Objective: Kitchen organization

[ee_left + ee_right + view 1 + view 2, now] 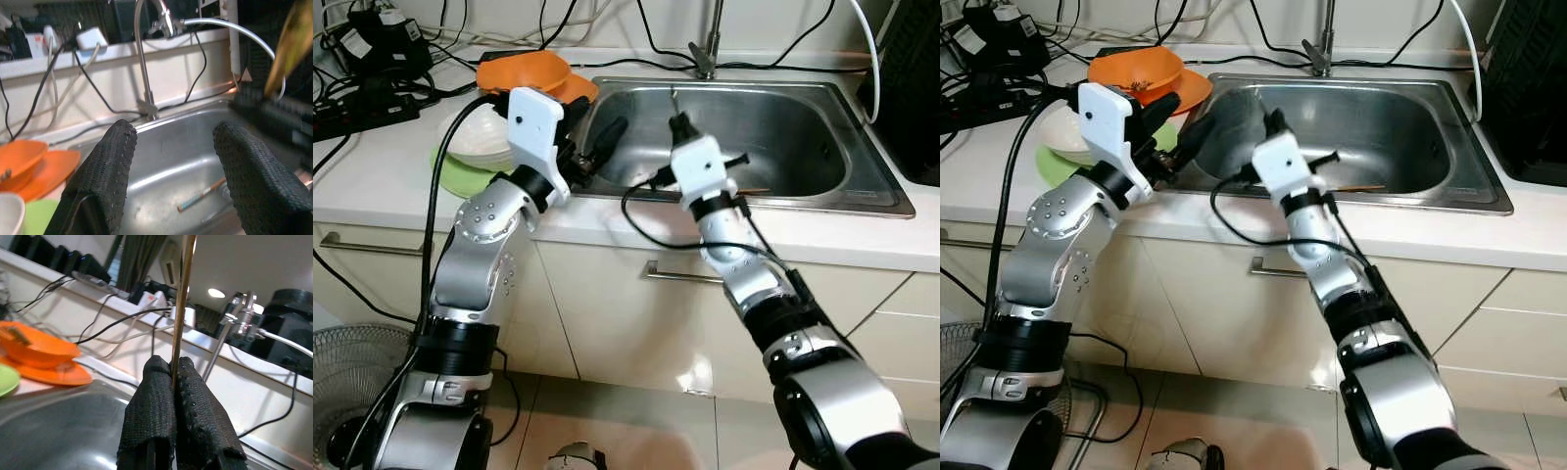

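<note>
A thin chopstick (182,308) is clamped between the closed fingers (151,416) of the right gripper (679,127), rising past their tips over the sink (803,127). The left gripper (171,161) is held wide apart and empty; a second chopstick (201,196) is seen between its fingers on the sink floor. Orange dishes (533,73) are stacked beside it.

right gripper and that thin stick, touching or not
Touching. The right wrist view shows the right gripper with both black fingers pressed shut on the thin chopstick, which rises straight out from between them.

Silver arms (484,245), white wrists, textured black fingers (110,171) (cables trailing).
</note>
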